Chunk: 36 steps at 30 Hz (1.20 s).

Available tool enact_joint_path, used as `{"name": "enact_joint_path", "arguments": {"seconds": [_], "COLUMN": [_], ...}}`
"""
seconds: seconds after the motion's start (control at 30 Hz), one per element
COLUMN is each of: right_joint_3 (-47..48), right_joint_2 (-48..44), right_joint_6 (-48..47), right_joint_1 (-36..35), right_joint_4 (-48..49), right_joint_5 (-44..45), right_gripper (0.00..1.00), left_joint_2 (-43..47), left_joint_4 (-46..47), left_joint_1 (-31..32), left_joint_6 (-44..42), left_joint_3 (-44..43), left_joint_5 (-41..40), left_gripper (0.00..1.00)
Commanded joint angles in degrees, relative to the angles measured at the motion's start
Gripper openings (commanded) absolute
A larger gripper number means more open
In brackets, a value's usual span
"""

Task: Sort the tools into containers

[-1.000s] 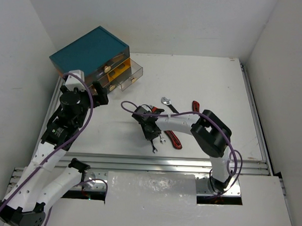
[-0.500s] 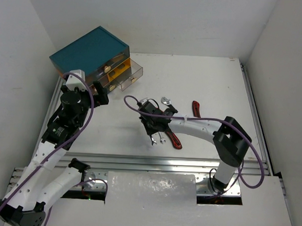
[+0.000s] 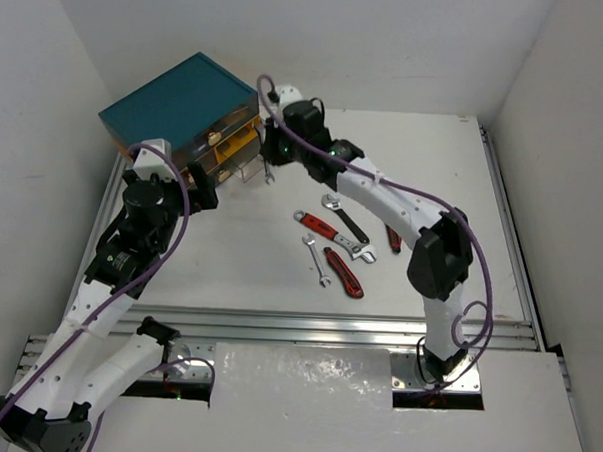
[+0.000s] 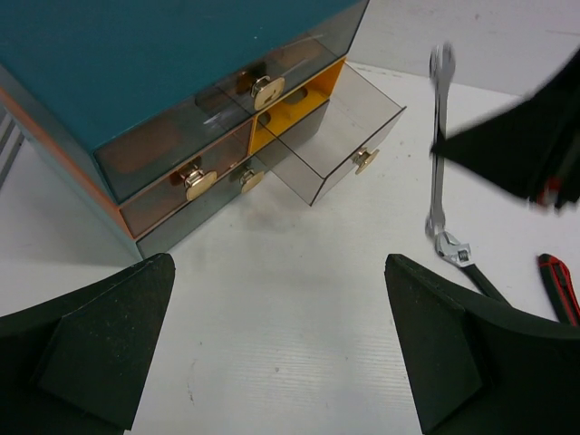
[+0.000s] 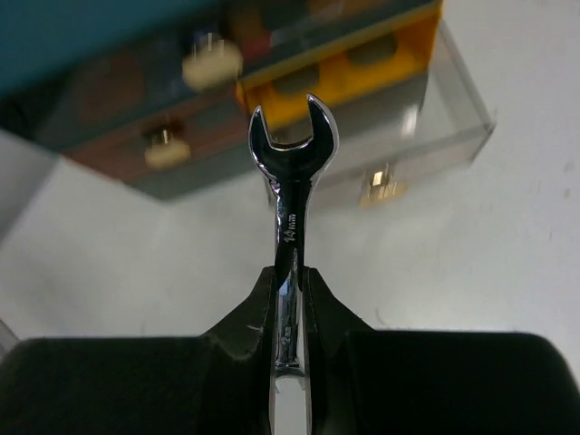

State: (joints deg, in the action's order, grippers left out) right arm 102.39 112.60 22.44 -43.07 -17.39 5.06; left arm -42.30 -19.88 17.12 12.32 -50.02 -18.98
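Observation:
My right gripper (image 5: 290, 272) is shut on a silver open-end wrench (image 5: 290, 190), which sticks out toward the cabinet's pulled-out drawers. In the top view the right gripper (image 3: 276, 153) hangs beside the smoky open drawer (image 3: 261, 150) of the teal-topped cabinet (image 3: 177, 105), with the wrench (image 3: 269, 173) dangling below it. The left wrist view shows the wrench (image 4: 439, 136) just right of that open drawer (image 4: 340, 136). My left gripper (image 4: 281, 353) is open and empty in front of the cabinet (image 4: 136, 54). The left gripper (image 3: 198, 186) sits at the cabinet's near corner.
Mid-table lie a red-handled adjustable wrench (image 3: 317, 225), a black-handled adjustable wrench (image 3: 344, 216), a small silver wrench (image 3: 315, 259) and red-and-black cutters (image 3: 342, 271). An amber drawer (image 5: 362, 82) stands partly out above the smoky one. White walls close in left, back and right.
My right arm lifted the silver wrench from the tool pile and carried it up-left to the cabinet's open drawers. The left arm has not moved.

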Motion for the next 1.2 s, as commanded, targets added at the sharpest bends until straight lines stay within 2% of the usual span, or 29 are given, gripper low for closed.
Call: {"name": "enact_joint_path", "arguments": {"seconds": [0.0, 0.1, 0.33, 0.53, 0.67, 0.73, 0.77, 0.8, 0.93, 1.0, 1.03, 1.1, 1.17], "right_joint_3": [9.38, 12.21, 22.06, 29.35, 28.75, 28.74, 29.35, 29.62, 29.62, 27.96, 26.04, 16.82, 8.9], "right_joint_2": [6.29, 9.12, 19.66, 26.0, 27.24, 27.5, 27.5, 27.41, 24.79, 22.16, 17.27, 11.71, 5.11], "right_joint_6": [3.31, 7.35, 15.96, 17.46, 16.94, 16.15, 15.71, 15.27, 11.59, 9.74, 6.95, 4.21, -1.32], "right_joint_1": [4.38, 7.2, 10.46, 10.46, 10.37, 10.37, 10.29, 10.2, 9.93, 9.94, 10.02, 9.85, 9.15], "right_joint_4": [8.32, 16.84, 26.6, 28.46, 28.99, 27.94, 27.24, 25.84, 22.07, 17.24, 14.78, 8.21, 1.34], "right_joint_5": [-8.29, -16.03, -20.7, -20.44, -20.62, -20.7, -20.79, -20.79, -22.37, -21.68, -20.37, -17.46, -12.39], "right_gripper": [0.05, 0.05, 0.06, 0.07, 0.14, 0.28, 0.47, 0.54, 0.73, 0.72, 0.7, 0.66, 0.56], "left_joint_2": [-0.06, 0.38, 0.91, 1.44, 1.87, 2.05, 2.05, 2.22, 2.49, 2.66, 2.75, 2.84, 2.67], "left_joint_4": [2.48, 2.74, 3.0, 3.18, 3.18, 3.27, 3.18, 3.27, 3.18, 3.27, 3.18, 3.27, 3.18], "left_joint_1": [-0.69, -0.78, -0.95, -0.95, -1.04, -0.95, -1.04, -1.04, -1.04, -1.04, -1.04, -1.04, -1.04], "left_joint_6": [-0.1, -0.01, 0.08, 0.08, 0.08, 0.08, -0.01, -0.01, -0.19, -0.19, -0.19, -0.27, -0.28], "left_joint_3": [-0.43, -0.34, -0.34, -0.25, -0.25, -0.34, -0.25, -0.25, -0.17, -0.17, -0.08, -0.08, -0.25], "left_joint_5": [0.09, 1.05, 2.55, 2.98, 3.16, 3.25, 3.42, 3.69, 3.34, 3.08, 2.73, 2.55, 2.46], "left_gripper": [1.0, 1.0, 1.0, 1.0, 1.0, 1.0, 1.0, 1.0, 1.0, 1.0, 1.0, 1.0, 1.0]}}
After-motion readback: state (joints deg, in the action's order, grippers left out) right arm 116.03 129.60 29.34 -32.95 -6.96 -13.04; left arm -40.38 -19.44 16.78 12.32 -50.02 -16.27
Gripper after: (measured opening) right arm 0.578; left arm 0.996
